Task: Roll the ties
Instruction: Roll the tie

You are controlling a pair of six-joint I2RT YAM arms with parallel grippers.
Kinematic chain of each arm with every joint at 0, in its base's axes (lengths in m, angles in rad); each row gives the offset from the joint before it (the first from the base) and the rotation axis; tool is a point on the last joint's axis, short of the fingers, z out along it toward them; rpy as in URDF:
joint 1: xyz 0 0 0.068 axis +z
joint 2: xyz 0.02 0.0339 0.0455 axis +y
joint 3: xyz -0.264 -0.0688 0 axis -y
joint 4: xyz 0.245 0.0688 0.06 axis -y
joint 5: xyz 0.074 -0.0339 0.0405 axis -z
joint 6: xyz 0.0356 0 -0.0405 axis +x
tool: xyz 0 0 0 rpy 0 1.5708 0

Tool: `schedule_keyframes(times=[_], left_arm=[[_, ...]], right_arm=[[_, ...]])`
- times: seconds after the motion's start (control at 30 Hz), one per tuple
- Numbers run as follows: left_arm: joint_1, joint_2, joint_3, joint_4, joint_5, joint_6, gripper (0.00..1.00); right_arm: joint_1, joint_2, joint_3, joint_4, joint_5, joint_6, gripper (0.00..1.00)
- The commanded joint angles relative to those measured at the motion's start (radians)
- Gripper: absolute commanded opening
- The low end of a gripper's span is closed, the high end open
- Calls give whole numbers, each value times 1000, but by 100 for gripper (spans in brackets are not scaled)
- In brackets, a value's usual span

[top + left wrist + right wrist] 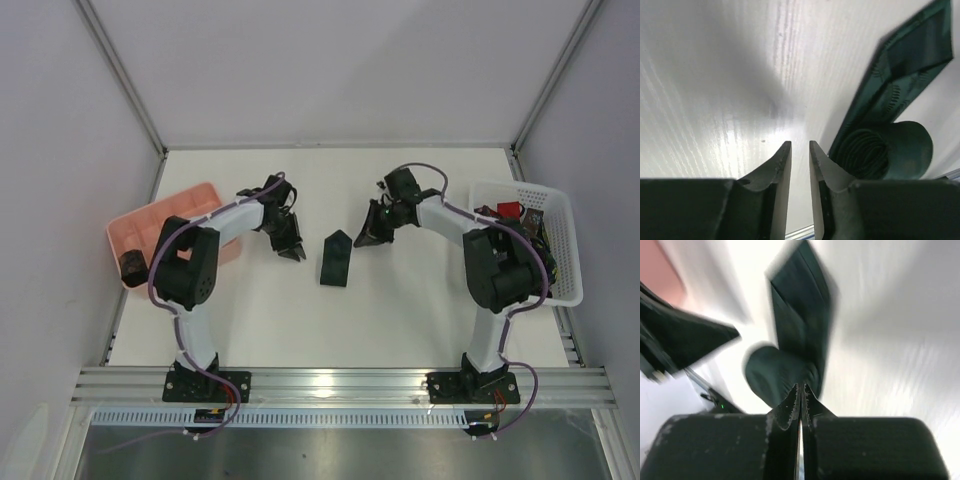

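1. Top view: the green tie point(335, 258) lies mid-table between the left gripper point(292, 250) and the right gripper point(368, 240). We cannot make out its coil here.
2. Left wrist view: the left gripper point(800, 145) is open a narrow slit and holds nothing. The tie's coil sits just beside it, its tail cut off.
3. Right wrist view: blurred. The right gripper point(800, 388) is pressed closed over the coil. We cannot tell whether they touch.

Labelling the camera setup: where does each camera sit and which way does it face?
Top: above and behind the arm bases, looking down at the table; left arm and right arm whole, tray left, basket right.
Left wrist: on that wrist, looking along the left end effector, slightly open, at the table.
Right wrist: likewise, right end effector shut.
Shared: all three see the green tie.
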Motion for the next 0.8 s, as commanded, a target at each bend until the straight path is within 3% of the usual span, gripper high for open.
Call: schedule_keyframes(times=[0.0, 0.1, 0.27, 0.6, 0.77], left_arm=[[-7, -135, -27, 29, 20, 22, 25], [-6, -185, -85, 38, 12, 21, 46], [-4, -307, -151, 80, 56, 26, 59], [-4, -413, -182, 60, 101, 2, 63], [2, -458, -219, 66, 107, -18, 69]], right_arm=[[-5, 81, 169, 4, 34, -83, 0], [-5, 197, 292, -2, 13, -86, 0], [-8, 331, 402, -10, 11, -70, 0], [-21, 366, 367, -6, 105, -5, 0], [-51, 285, 176, -6, 195, 45, 0]])
